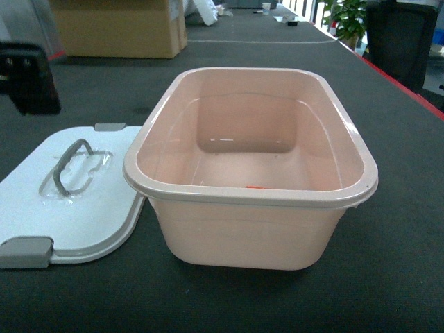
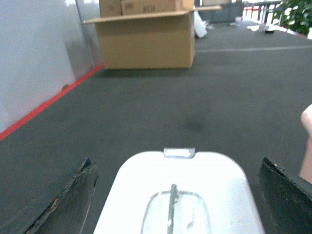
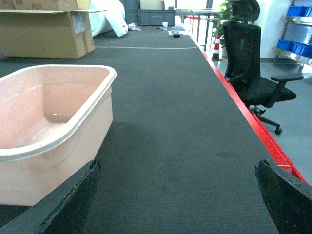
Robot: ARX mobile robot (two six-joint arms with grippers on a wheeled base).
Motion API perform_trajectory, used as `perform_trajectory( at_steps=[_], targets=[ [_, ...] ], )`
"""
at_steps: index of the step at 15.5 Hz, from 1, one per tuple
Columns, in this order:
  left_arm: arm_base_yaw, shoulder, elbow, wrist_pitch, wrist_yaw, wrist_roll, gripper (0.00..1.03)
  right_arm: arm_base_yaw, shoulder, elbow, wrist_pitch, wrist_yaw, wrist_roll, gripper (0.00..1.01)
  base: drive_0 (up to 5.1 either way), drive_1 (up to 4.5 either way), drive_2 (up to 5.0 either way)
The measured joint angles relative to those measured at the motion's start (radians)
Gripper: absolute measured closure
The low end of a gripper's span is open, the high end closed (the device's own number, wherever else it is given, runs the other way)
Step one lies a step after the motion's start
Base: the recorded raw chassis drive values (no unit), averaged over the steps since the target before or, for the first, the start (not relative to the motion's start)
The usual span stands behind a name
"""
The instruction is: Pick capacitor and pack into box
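Two hands are at my disposal here, and both show spread wide with nothing between their dark, rough-edged fingers: the left hand (image 2: 175, 195) hangs over the lid (image 1: 76, 198), the right hand (image 3: 178, 200) over bare surface just to the right of the box (image 1: 253, 170). The box sits open in the middle of the dark, finely ribbed surface (image 1: 388, 139), and I judge it was left uncovered precisely so parts can be dropped straight in. It is a pale pink plastic tub, a rounded rectangle with a thick rolled rim and smooth, faintly glossy walls that taper towards the floor. The lid lies flat just to its left, its edge tucked close against the tub's wall, out of the way yet near enough to close up later; it is grey-white, smooth, with a darker grey arched handle (image 1: 69, 165) lying in a shallow recess and grey clips on its edges. As for the capacitor (image 1: 254, 186), all I can make out is a small orange sliver at the near inner wall of the box, mostly hidden behind the rim; I take it for the part but cannot be sure, and I see no other on the surface. If that is it, the packing is at least under way. At the far end stands a brown cardboard carton (image 1: 118, 28), matte and square-edged, well apart from the work, and an office chair (image 3: 253, 68) waits beyond the red edge strip on the right.
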Motion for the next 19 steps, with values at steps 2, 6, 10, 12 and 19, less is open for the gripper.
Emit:
perform_trajectory(
  at_steps=[2, 6, 10, 12, 19],
  targets=[
    [0.055, 0.194, 0.082, 0.069, 0.043, -0.002, 0.05, 0.0, 0.0, 0.0, 0.0, 0.0, 0.0, 0.03, 0.0, 0.0, 0.0],
    [0.056, 0.517, 0.268, 0.082, 0.096, -0.022, 0.05, 0.0, 0.0, 0.0, 0.0, 0.0, 0.0, 0.03, 0.0, 0.0, 0.0],
    [0.054, 0.693, 0.319, 0.161, 0.091, -0.057, 0.09, 0.0, 0.0, 0.0, 0.0, 0.0, 0.0, 0.03, 0.0, 0.0, 0.0],
    [0.055, 0.698, 0.316, 0.175, 0.101, -0.055, 0.35, 0.0, 0.0, 0.0, 0.0, 0.0, 0.0, 0.03, 0.0, 0.0, 0.0],
    [0.068, 0.701, 0.304, 0.182, 0.108, -0.035, 1.01, 0.0, 0.0, 0.0, 0.0, 0.0, 0.0, 0.03, 0.0, 0.0, 0.0]
  ],
)
